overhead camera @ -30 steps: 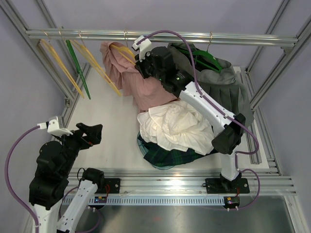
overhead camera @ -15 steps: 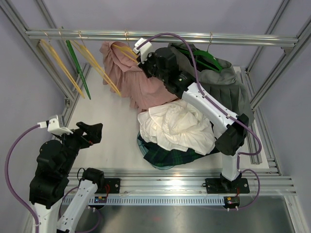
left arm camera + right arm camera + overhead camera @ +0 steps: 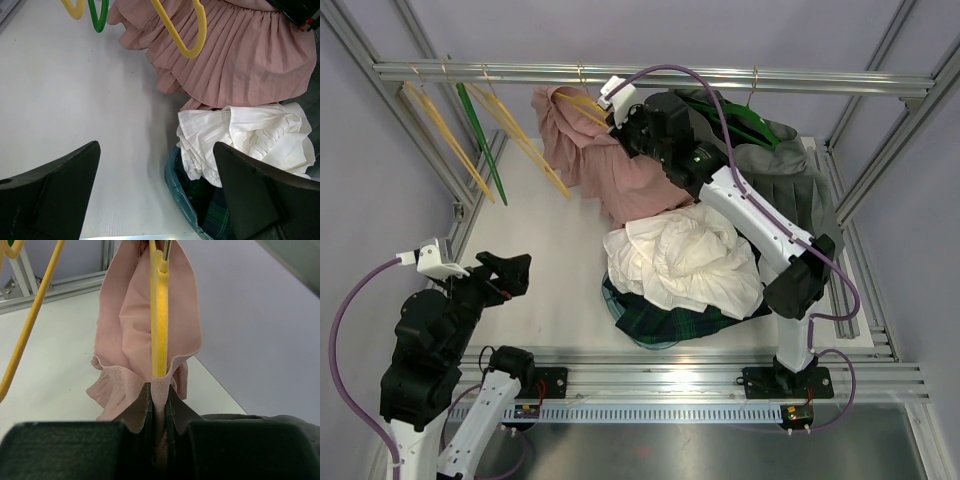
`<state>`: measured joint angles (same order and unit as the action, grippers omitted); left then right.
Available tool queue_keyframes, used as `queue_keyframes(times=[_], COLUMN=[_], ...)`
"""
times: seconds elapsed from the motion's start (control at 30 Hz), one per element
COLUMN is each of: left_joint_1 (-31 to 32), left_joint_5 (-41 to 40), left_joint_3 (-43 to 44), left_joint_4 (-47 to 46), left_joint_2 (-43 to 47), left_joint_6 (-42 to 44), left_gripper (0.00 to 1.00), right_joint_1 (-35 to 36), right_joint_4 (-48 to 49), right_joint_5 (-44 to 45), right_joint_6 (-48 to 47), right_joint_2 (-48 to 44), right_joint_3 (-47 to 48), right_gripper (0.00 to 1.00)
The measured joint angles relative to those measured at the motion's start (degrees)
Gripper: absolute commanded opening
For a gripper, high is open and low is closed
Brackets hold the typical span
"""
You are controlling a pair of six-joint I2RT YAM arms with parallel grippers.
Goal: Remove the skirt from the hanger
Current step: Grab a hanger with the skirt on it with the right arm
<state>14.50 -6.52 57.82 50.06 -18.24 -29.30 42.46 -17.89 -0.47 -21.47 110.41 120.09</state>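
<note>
The right gripper point(image 3: 158, 405) is up at the far edge of the desk, near its middle, just under the metal rail point(image 3: 650, 75). Its jaws stand almost together, with only a thin fold of the pink skirt point(image 3: 125, 320) between them. The wrist view shows both fingers point(image 3: 137, 412) pressed onto the skirt's waistband right where the lower end of the yellow hanger point(image 3: 159, 315) meets the cloth; whether the fingers also touch the hanger itself cannot be told. The skirt is draped over that hanger, its waistband spread to both sides of the yellow bar. From above, the pleated cloth falls from the rail toward the middle of the desk, where its hem lies against a heap of white fabric point(image 3: 685, 260). That heap sits on a dark green plaid garment point(image 3: 660, 325) close to the near edge. A grey skirt point(image 3: 790, 190) hangs on a green hanger point(image 3: 740, 115) toward the far right corner. The left gripper point(image 3: 156, 170) hangs over the white table point(image 3: 540, 250) by the near left corner, its jaws spread wide, holding nothing and touching nothing. Bare yellow and green hangers point(image 3: 470, 130) hang near the far left corner.
</note>
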Motion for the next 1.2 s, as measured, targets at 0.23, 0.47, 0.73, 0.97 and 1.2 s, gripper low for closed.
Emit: queue_keyframes(times=[0.23, 0.47, 0.73, 0.97, 1.2], left_joint_1=[0.0, 0.0, 0.0, 0.0, 0.0], left_joint_5=[0.09, 0.31, 0.31, 0.33, 0.39], left_joint_3=[0.0, -0.02, -0.02, -0.02, -0.11], left_joint_4=[-0.07, -0.39, -0.42, -0.46, -0.9], left_joint_2=[0.5, 0.52, 0.59, 0.59, 0.57], left_joint_6=[-0.63, -0.81, -1.05, -1.25, -1.27], left_gripper=[0.99, 0.99, 0.99, 0.99, 0.99], right_joint_1=[-2.51, -2.47, -2.1, -1.46, -1.44], right_joint_4=[-0.07, -3.15, -11.02, -17.11, -14.01], right_joint_5=[-5.22, -5.18, -3.78, 1.14, 2.71], right_joint_6=[-0.07, 7.37, 13.44, 12.92, 9.7], right_joint_2=[-0.02, -0.02, -0.02, 0.02, -1.31], right_joint_3=[0.0, 1.64, 6.08, 9.55, 6.21], right_gripper=[0.0, 0.0, 0.0, 0.0, 0.0])
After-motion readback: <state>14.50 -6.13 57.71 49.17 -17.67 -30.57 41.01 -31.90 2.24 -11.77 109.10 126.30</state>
